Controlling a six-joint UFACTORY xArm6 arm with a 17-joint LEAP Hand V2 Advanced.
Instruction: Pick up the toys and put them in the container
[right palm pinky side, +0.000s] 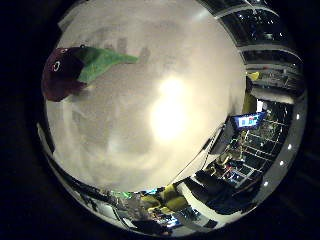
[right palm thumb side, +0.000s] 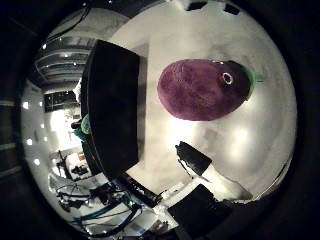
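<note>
The fingers (right palm thumb side: 200, 165) show only as a black-tipped, white-bodied part reaching in at the edge of the thumb-side view; it looks fairly straight and touches nothing, so I take the hand (right palm thumb side: 210, 195) to be open and empty above the counter (right palm pinky side: 150, 75).

The toy (right palm thumb side: 202, 90) is a plush eggplant: a plump purple body with a green leafy cap (right palm pinky side: 102, 62) at one end and a small stitched ring-shaped eye. It lies on its side on the pale counter, apart from everything else, with bare surface all round it. It fills a good part of the thumb-side view, so the palm is close, though not yet on it.

The container (right palm thumb side: 112, 107) is a dark, straight-walled box standing on the counter beside the toy, toward the counter's edge, beyond which the room shows. There is a clear gap between box and toy. I cannot see into it.

Judging by its fuzzy nap and rounded form, the toy should be light, soft and squashy, not fragile, and not slippery. It will give under pressure, so a loose pinch may sink in and let it roll. The best hold is likely across the thick middle of the purple body, with the fingers wrapped over it from above and the thumb opposite. The green cap is thin and floppy; taken there, the body would dangle and swing.
</note>
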